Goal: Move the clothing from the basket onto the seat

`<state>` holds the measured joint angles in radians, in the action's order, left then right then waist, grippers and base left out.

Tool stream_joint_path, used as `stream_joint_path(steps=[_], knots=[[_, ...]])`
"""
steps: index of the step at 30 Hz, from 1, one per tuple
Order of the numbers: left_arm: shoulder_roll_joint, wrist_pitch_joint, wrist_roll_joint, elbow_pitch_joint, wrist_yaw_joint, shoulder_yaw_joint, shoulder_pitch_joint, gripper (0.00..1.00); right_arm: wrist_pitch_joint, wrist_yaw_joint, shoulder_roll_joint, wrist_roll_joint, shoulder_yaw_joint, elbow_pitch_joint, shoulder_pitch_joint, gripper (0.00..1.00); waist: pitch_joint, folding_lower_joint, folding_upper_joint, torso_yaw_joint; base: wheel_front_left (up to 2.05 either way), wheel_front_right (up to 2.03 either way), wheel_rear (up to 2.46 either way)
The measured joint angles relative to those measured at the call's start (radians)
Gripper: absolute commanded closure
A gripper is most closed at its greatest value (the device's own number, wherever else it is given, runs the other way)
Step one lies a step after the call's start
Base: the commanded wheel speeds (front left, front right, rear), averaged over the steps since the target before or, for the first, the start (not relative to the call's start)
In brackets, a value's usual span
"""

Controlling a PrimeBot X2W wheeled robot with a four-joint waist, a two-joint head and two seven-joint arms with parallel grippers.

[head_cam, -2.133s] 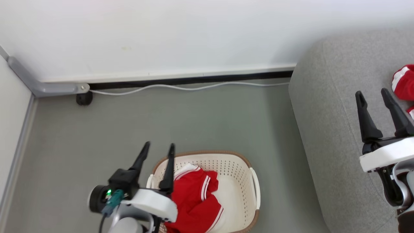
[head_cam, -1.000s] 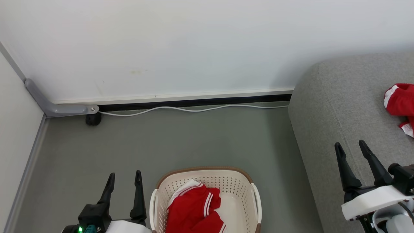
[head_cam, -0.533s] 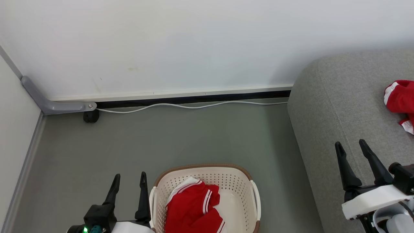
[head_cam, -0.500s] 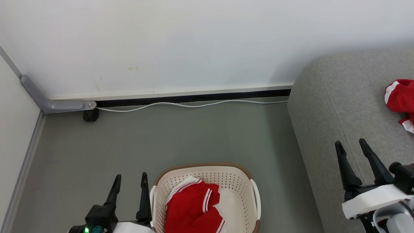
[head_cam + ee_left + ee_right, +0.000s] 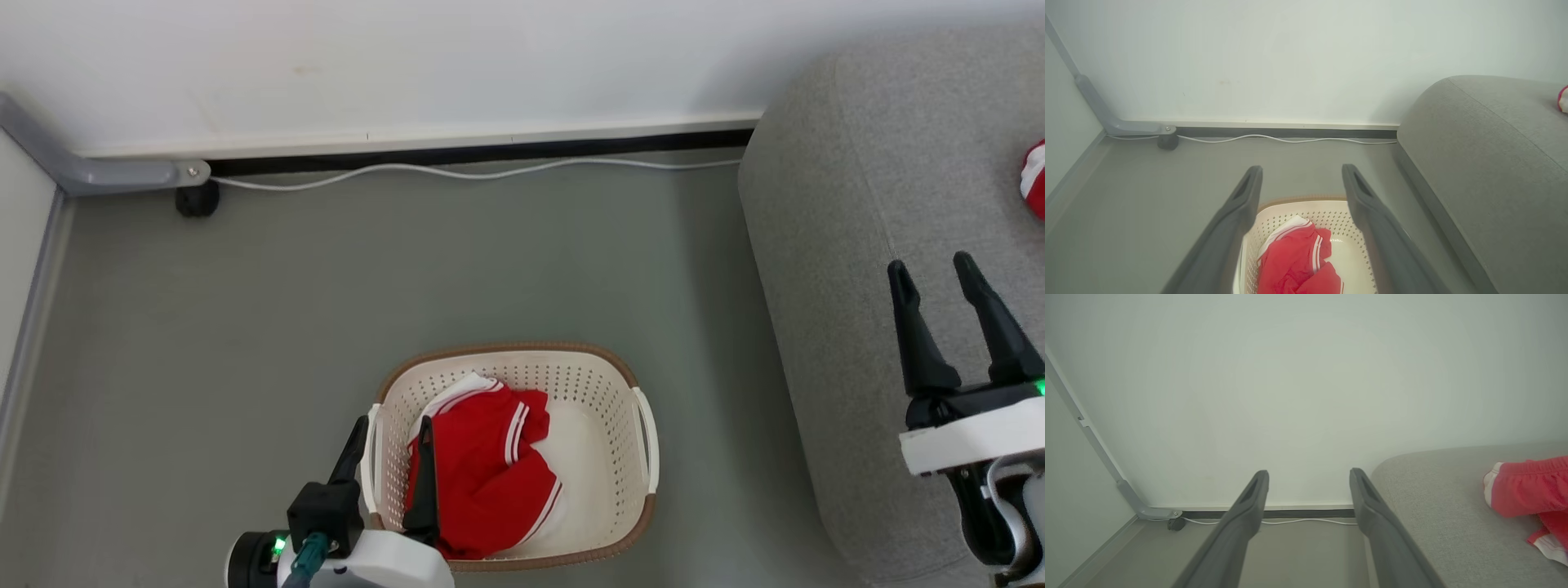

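The cream perforated basket (image 5: 571, 380) with a brown rim stands on the grey floor, holding crumpled red clothing (image 5: 490, 474) with white striped trim. My left gripper (image 5: 393, 425) is open and straddles the basket's left rim, its right finger over the red fabric, holding nothing. In the left wrist view the clothing (image 5: 1294, 265) and basket (image 5: 1331, 220) lie below between the spread fingers of the left gripper (image 5: 1302, 169). My right gripper (image 5: 931, 263) hangs open over the grey seat (image 5: 833, 245). Another red garment (image 5: 1527, 490) lies on the seat (image 5: 1433, 506), to the right of the right gripper (image 5: 1309, 473).
A white wall with a dark skirting runs along the back, with a white cable (image 5: 457, 173) lying on the floor beside it. A grey conduit (image 5: 98, 173) and a small black foot (image 5: 196, 200) sit in the left corner. Bare grey floor surrounds the basket.
The head camera has tilted down, shifting the whole picture. My left gripper has moved right, from beside the basket to across its left rim. Both grippers stay open.
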<state>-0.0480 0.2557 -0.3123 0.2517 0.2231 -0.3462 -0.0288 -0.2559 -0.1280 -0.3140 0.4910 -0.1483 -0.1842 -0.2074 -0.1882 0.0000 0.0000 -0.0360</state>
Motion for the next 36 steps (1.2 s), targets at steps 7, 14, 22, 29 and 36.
stream_joint_path(steps=[7, 14, 22, 29, 36], knots=[[0.001, 0.0, -0.051, 0.063, 0.055, -0.099, -0.13, 0.0, 0.0, 0.0, -0.046, 0.046, 0.012, 0.086, -0.088, 0.0, -0.141, 0.0, 0.0, -0.008, 0.0, 0.0, 0.0], [0.002, 0.0, -0.103, 0.151, 0.088, -0.188, -0.255, 0.0, 0.0, 0.0, -0.08, 0.081, 0.021, 0.153, -0.167, 0.0, -0.271, 0.0, 0.0, -0.021, 0.0, 0.0, 0.0], [0.003, 0.0, -0.163, 0.276, 0.097, -0.288, -0.421, 0.0, 0.0, 0.0, -0.116, 0.112, 0.041, 0.211, -0.225, 0.0, -0.419, 0.0, 0.0, -0.037, 0.0, 0.0, 0.0], [0.003, 0.0, -0.212, 0.378, 0.104, -0.352, -0.555, 0.0, 0.0, 0.0, -0.134, 0.127, 0.042, 0.245, -0.264, 0.0, -0.533, 0.0, 0.0, -0.051, 0.0, 0.0, 0.0], [0.004, 0.0, -0.244, 0.463, 0.104, -0.412, -0.679, 0.0, 0.0, 0.0, -0.144, 0.131, 0.039, 0.289, -0.306, 0.0, -0.621, 0.0, 0.0, -0.065, 0.0, 0.0, 0.0]])
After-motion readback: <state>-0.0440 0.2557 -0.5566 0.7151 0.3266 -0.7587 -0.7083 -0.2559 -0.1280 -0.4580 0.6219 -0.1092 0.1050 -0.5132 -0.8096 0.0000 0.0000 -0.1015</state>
